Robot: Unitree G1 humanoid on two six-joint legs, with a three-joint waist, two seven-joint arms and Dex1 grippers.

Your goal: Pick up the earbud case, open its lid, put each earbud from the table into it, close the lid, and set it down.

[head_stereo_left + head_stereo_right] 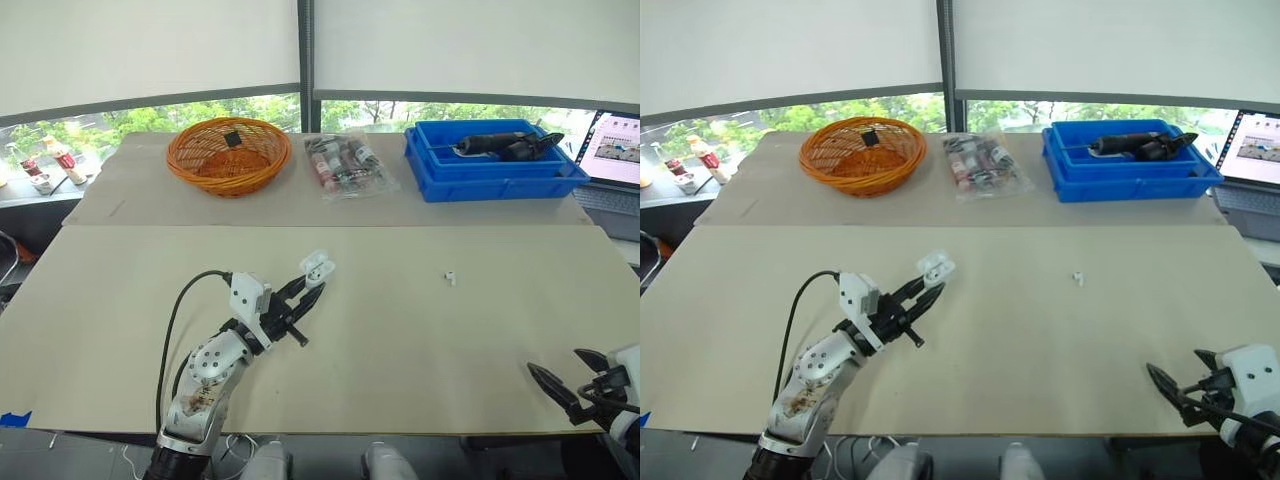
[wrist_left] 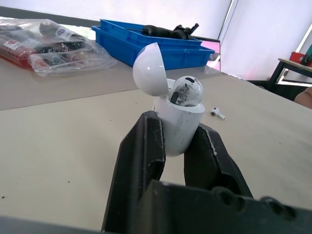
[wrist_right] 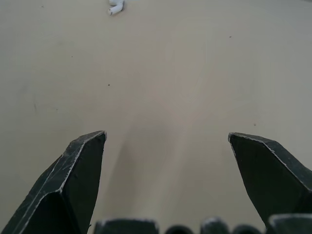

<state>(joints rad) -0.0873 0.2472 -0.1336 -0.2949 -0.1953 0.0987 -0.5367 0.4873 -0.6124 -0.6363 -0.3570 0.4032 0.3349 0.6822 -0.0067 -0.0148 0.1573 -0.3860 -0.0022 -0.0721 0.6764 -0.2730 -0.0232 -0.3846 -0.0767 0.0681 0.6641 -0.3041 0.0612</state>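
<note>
Left hand (image 1: 312, 288): clenched on earbud case (image 2: 178, 122), raised off bench (image 1: 400, 350); lid (image 2: 151, 68) open, seated earbud (image 2: 186, 91) showing.
Loose earbud (image 1: 450, 277): we note bare bench all round it.
Right hand (image 3: 167, 141): released, fingers wide, near bench's front edge.

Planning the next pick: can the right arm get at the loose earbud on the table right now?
Probably yes. The right tool is open, and only bare table lies between it and the earbud. The left tool, shut on the earbud case, sits well off to the side.
</note>
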